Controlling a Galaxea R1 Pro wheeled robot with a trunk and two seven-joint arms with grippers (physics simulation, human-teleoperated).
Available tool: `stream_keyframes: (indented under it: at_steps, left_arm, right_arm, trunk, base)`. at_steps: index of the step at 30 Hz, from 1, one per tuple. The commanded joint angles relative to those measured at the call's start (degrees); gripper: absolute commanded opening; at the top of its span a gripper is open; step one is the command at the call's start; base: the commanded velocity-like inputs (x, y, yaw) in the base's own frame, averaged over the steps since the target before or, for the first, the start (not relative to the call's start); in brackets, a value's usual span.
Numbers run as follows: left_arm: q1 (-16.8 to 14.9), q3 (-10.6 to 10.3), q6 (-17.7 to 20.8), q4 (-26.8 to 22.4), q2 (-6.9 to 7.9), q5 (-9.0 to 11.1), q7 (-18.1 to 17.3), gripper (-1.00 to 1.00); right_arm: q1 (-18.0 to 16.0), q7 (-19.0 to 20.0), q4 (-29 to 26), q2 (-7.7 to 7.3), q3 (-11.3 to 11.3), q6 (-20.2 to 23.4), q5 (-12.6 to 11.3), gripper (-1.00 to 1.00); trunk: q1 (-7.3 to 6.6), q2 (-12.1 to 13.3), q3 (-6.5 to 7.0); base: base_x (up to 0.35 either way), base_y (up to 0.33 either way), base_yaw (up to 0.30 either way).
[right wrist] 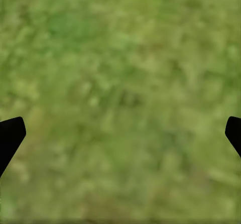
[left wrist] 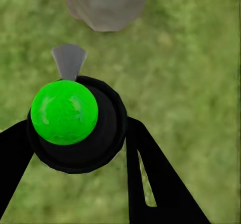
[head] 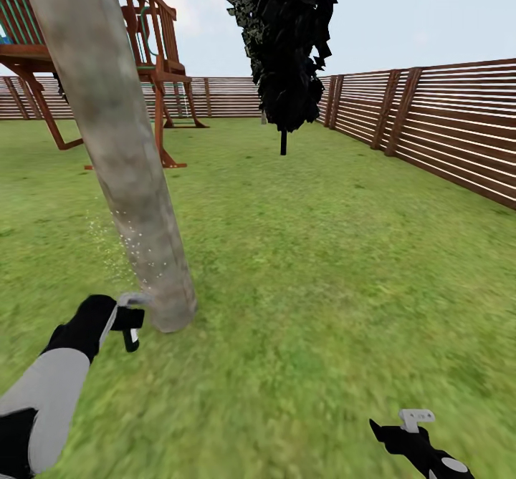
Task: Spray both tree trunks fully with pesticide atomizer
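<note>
The near tree trunk [head: 125, 178] is a grey-brown leaning column, with tiny white specks on and beside its lower part. My left gripper [head: 123, 319] is shut on the pesticide atomizer [head: 133, 298], held just left of the trunk's base with its grey head towards the bark. In the left wrist view the atomizer [left wrist: 64, 112] is a black round body with a green spot. It sits between my black fingers [left wrist: 150, 184] and its grey nozzle aims at the trunk base [left wrist: 107, 5]. The second tree [head: 287, 42], with dark foliage, stands far back by the fence. My right gripper [head: 398, 427] is open over grass [right wrist: 120, 83].
A brown slatted fence [head: 444, 121] runs along the right and the back of the lawn. A wooden play structure [head: 154, 71] stands behind the near trunk at the left. Open grass [head: 322, 264] stretches between me and the far tree.
</note>
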Motion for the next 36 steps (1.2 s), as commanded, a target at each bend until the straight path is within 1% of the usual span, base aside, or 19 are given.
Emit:
stream_keyframes:
  at_steps: [1, 3, 4, 5, 6, 7, 8, 9, 10, 12, 16, 18, 20, 23, 26, 31, 36]
  left_arm:
    - [0.01, 1.47, -0.17, -0.25, -0.55, 0.32, 0.58, -1.0]
    - [0.11, 2.48, -0.53, 0.06, -1.93, 1.09, 2.94, -1.0]
    - [0.49, 2.66, -0.88, 1.38, -2.29, 1.31, 5.07, -1.0]
    - [0.93, 2.7, -1.8, 2.54, -2.41, 1.42, 6.28, -1.0]
    - [1.31, 2.72, -4.32, 5.14, -2.5, 1.53, 7.17, -1.0]
    - [1.4, 2.74, -5.7, 7.09, -2.52, 1.57, 7.35, -1.0]
    - [1.51, 2.76, -8.05, 9.99, -2.49, 1.63, 7.45, -1.0]
    - [1.9, 2.77, -11.27, 12.87, -2.44, 1.57, 7.52, -1.0]
    - [2.14, 2.78, -13.17, 14.3, -2.32, 1.55, 7.56, -1.0]
    - [3.14, 2.78, -14.89, 15.55, -2.27, 1.64, 7.59, -1.0]
    - [3.58, 2.8, -15.26, 15.9, -1.91, 1.46, 7.58, -1.0]
    - [3.61, 3.38, -15.26, 15.92, -1.78, 1.45, 7.54, -1.0]
    - [3.61, 3.53, -15.21, 15.92, -1.77, 1.44, 7.52, -1.0]
    - [3.61, 3.87, -15.19, 15.92, -1.75, 1.44, 7.59, -1.0]
    - [3.61, 3.95, -15.24, 15.92, -1.75, 1.44, 7.6, -1.0]
    - [3.84, 3.97, -15.18, 15.85, -1.75, 1.45, 7.6, -1.0]
    - [3.88, 3.93, -15.17, 15.83, -1.84, 1.44, 7.6, -1.0]
  right_arm:
    - [-0.04, 0.3, 0.04, 0.01, -0.47, -0.22, 0.53, 1.0]
    - [-0.03, 0.3, 0.04, -0.16, -0.49, -0.22, 0.53, 1.0]
    - [-0.03, 0.32, 0.04, -0.24, -0.49, -0.22, 0.53, 1.0]
    - [-0.03, 0.31, 0.04, -0.29, -0.49, -0.22, 0.53, 1.0]
    - [-0.02, 0.3, 0.04, -0.32, -0.49, -0.22, 0.54, 1.0]
    - [-0.02, 0.32, 0.04, -0.35, -0.49, -0.22, 0.53, 1.0]
    - [-0.02, 0.36, 0.04, -0.39, -0.49, -0.22, 0.53, 1.0]
    - [-0.02, 0.38, 0.04, -0.41, -0.49, -0.22, 0.53, 1.0]
    - [-0.02, 0.38, 0.02, -0.4, -0.49, -0.22, 0.53, 1.0]
    - [-0.01, 0.39, -0.03, -0.37, -0.49, -0.22, 0.46, 1.0]
    - [0.02, 0.39, -0.05, -0.36, -0.56, -0.22, 0.44, 1.0]
    - [0.0, 0.35, -0.05, -0.4, -0.52, -0.22, 0.44, 1.0]
    - [0.0, 0.38, -0.05, -0.42, -0.51, -0.22, 0.44, 1.0]
    - [0.04, 0.39, -0.05, -0.4, -0.49, -0.22, 0.44, 1.0]
    - [0.02, 0.36, -0.05, -0.35, -0.49, -0.22, 0.44, 1.0]
    - [0.03, 0.35, -0.05, -0.39, -0.49, -0.22, 0.44, 1.0]
    - [0.04, 0.36, -0.05, -0.38, -0.49, -0.22, 0.44, 1.0]
  trunk:
    - [-0.01, -0.02, -0.05]
    - [-0.01, -0.02, -0.05]
    - [-0.01, -0.02, -0.05]
    - [-0.01, -0.02, -0.05]
    - [-0.01, -0.02, -0.05]
    - [-0.01, -0.02, -0.05]
    - [-0.01, -0.02, -0.05]
    - [-0.01, -0.02, -0.05]
    - [-0.01, -0.02, -0.05]
    - [-0.01, -0.02, -0.05]
    - [-0.01, -0.02, -0.06]
    - [-0.01, -0.02, -0.12]
    - [-0.01, -0.02, -0.18]
    - [-0.01, -0.02, -0.28]
    - [-0.01, -0.02, -0.35]
    - [-0.01, -0.02, -0.37]
    - [-0.01, -0.02, -0.37]
  base:
    - [0.0, 0.0, 0.0]
    - [0.0, 0.0, 0.0]
    - [0.0, 0.0, 0.0]
    - [0.0, 0.0, 0.0]
    - [0.0, 0.0, 0.0]
    - [0.0, 0.0, 0.0]
    - [0.0, 0.0, 0.0]
    - [0.0, 0.0, 0.0]
    - [0.0, 0.0, 0.0]
    - [0.108, -0.014, 0.0]
    - [0.271, -0.077, 0.024]
    - [0.302, -0.094, 0.197]
    - [0.195, -0.126, 0.246]
    - [0.038, -0.227, 0.256]
    - [0.003, -0.065, 0.247]
    - [0.001, -0.012, 0.041]
    - [0.073, -0.2, 0.111]
